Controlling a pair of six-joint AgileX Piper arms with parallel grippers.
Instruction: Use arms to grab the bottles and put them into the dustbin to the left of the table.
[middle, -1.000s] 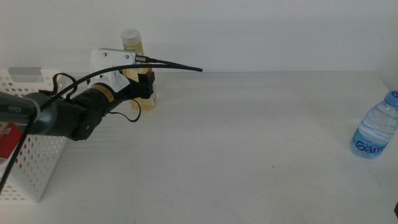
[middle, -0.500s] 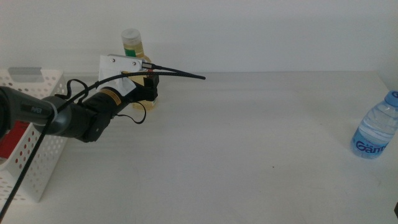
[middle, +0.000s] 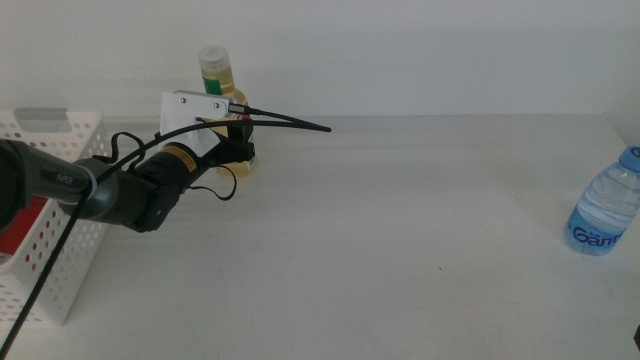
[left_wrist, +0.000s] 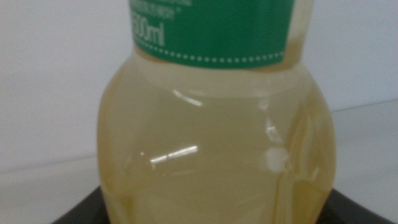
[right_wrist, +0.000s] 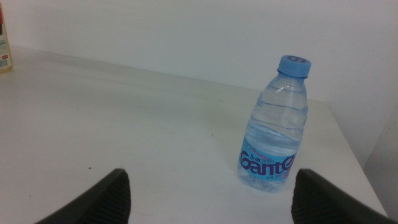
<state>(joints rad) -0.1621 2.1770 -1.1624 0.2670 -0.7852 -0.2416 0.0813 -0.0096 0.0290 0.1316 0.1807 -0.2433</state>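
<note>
- Left arm's black two-finger gripper (middle: 243, 153) sits at the far-left part of the desk, right at the base of the clear bottle of yellow liquid with white cap and green neck label (middle: 219, 88); white flat plate (middle: 195, 110) and black cable (middle: 290, 120) ride on top of the wrist.
- Yellow bottle stands upright near the desk's far edge, close to the far-left corner. In the left wrist view it fills the picture (left_wrist: 214, 149), with dark jaw edges showing at both lower sides of its body. Jaws flank the bottle; whether they are actually clamped on it, cannot tell.
- White plastic rectangular basket with rows of small round holes (middle: 55, 215) sits at the desk's left edge, well apart from the yellow bottle's spot, arm body crossing above its near wall. Something red (middle: 22, 225) shows inside it; too hidden to identify.
- Small clear water bottle with blue cap and blue label (middle: 603, 213) stands upright at the desk's right edge, nothing touching it.
- Right arm's gripper (right_wrist: 211, 193) is spread wide, holding nothing, aimed at the water bottle (right_wrist: 275, 124) from the near side, clearly apart from it. In the middle view only a dark tip shows at the bottom right corner.
- Large flat white matte tabletop (middle: 400, 230) carries both bottles.
</note>
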